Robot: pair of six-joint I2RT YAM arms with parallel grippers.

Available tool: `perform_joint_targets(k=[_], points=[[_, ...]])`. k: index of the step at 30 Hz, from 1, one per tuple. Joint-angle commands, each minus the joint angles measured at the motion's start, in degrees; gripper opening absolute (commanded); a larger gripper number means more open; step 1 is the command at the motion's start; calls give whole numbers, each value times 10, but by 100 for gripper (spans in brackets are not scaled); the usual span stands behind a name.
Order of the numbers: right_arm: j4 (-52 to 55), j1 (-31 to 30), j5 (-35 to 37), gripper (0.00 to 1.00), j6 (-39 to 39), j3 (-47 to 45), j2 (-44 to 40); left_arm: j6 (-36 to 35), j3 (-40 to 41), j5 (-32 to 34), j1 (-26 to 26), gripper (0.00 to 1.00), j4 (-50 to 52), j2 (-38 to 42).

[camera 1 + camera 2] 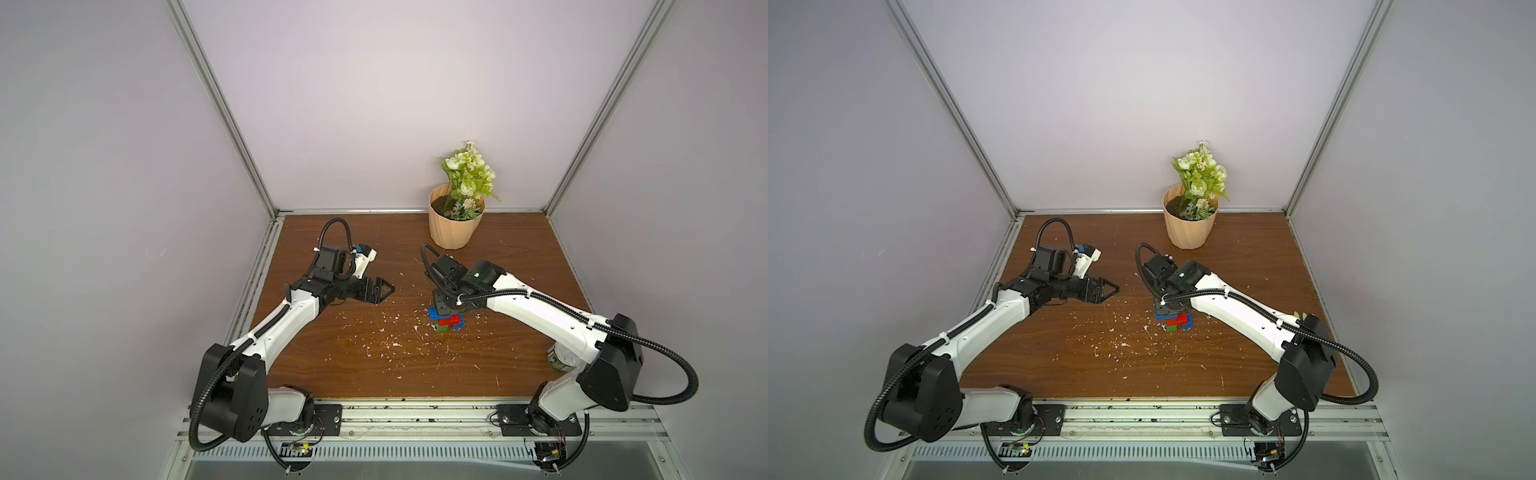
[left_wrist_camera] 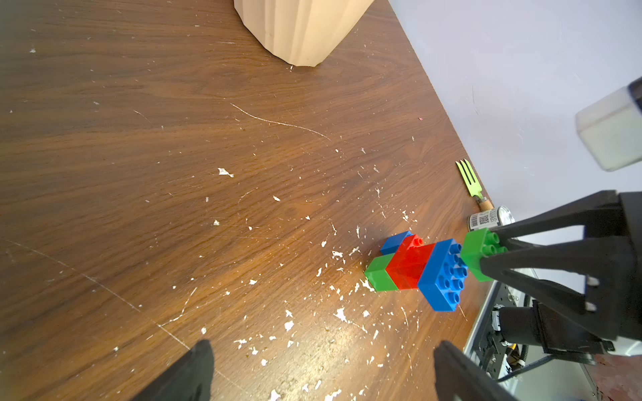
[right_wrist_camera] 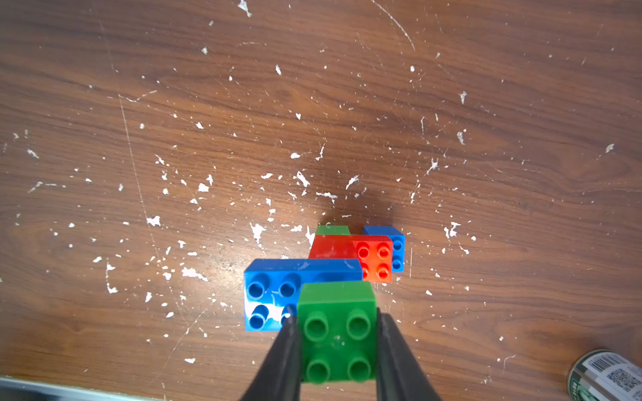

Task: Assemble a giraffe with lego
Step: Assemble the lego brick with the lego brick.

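Note:
The giraffe (image 1: 451, 322) (image 1: 1178, 323) stands right of the table's middle in both top views. It has a green leg (image 2: 380, 274) and a blue leg (image 2: 396, 241), a red stepped body (image 2: 411, 265) and a long blue head brick (image 2: 443, 274). My right gripper (image 3: 336, 316) is shut on a green square lego brick (image 3: 338, 333), studs up. The brick sits over one end of the blue head brick (image 3: 274, 295); whether they touch I cannot tell. My left gripper (image 2: 323, 371) (image 1: 384, 290) hovers open and empty, left of the giraffe.
A beige flower pot (image 1: 455, 226) stands at the back. A tin can (image 1: 559, 357) (image 3: 604, 378) and a green fork (image 2: 469, 180) lie by the right wall. White flecks litter the wooden table (image 1: 374, 365).

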State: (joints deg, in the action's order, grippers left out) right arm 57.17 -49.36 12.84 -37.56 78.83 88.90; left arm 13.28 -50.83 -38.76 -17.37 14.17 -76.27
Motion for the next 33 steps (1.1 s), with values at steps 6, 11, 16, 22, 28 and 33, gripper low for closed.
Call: perform_joint_targets(k=[6,11,16,22,28,33], points=[[-12,6,-11,32,-18,-12,-22,-3,2,-11,-6,99,-8,7],[-12,6,-15,32,-20,-18,-18,-4,1,-9,-6,99,-7,8],[-7,7,-16,32,-22,-21,-14,-4,0,-8,-6,99,-6,8],[-4,7,-18,31,-22,-28,-11,-5,1,-6,-6,99,-6,8],[-3,7,-16,30,-24,-46,-16,-5,-1,-3,-6,99,-6,9],[-12,3,-7,27,-28,-61,-30,-5,-1,-1,-6,100,-6,7]])
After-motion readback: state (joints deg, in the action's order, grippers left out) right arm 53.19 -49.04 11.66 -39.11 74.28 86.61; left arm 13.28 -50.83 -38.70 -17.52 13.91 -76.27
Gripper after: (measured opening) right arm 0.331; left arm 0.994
